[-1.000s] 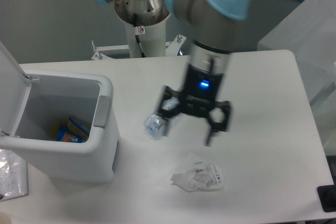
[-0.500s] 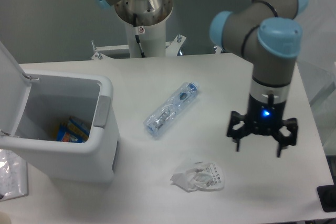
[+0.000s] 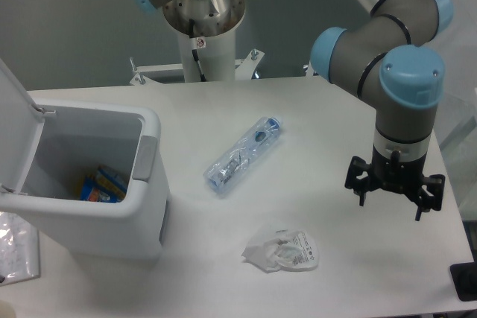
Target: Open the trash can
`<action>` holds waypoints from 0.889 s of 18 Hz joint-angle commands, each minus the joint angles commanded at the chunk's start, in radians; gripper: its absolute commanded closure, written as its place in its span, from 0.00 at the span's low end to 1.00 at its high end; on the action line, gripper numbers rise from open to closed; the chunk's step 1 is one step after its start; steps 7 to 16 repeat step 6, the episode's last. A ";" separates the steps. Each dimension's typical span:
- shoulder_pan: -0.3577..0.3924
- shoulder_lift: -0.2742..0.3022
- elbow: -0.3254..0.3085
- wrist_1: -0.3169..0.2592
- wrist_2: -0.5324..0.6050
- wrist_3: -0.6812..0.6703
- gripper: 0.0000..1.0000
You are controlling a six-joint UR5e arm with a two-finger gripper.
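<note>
The white boxy trash can [image 3: 141,217] stands at the left of the table with its lid [image 3: 13,98] swung up and back, so the inside shows. A grey push tab [image 3: 144,159] sits on its right rim. Colourful packets [image 3: 103,184] lie at the bottom of the bin. My gripper [image 3: 393,200] hangs over the right side of the table, far from the bin, with its fingers spread and nothing between them.
A clear plastic tube package [image 3: 242,155] lies at mid-table. A crumpled white wrapper [image 3: 283,250] lies near the front edge. The robot base [image 3: 201,27] stands at the back. A flat clear packet [image 3: 16,247] lies at the front left beside the bin.
My gripper has swung from mid-table, above the tube package, to the right side of the table. The bin, package and wrapper have not moved.
</note>
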 joint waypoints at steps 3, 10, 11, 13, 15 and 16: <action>-0.023 0.000 -0.014 -0.002 0.049 0.002 0.00; -0.045 0.000 -0.017 0.001 0.068 -0.007 0.00; -0.045 0.000 -0.017 0.001 0.068 -0.007 0.00; -0.045 0.000 -0.017 0.001 0.068 -0.007 0.00; -0.045 0.000 -0.017 0.001 0.068 -0.007 0.00; -0.045 0.000 -0.017 0.001 0.068 -0.007 0.00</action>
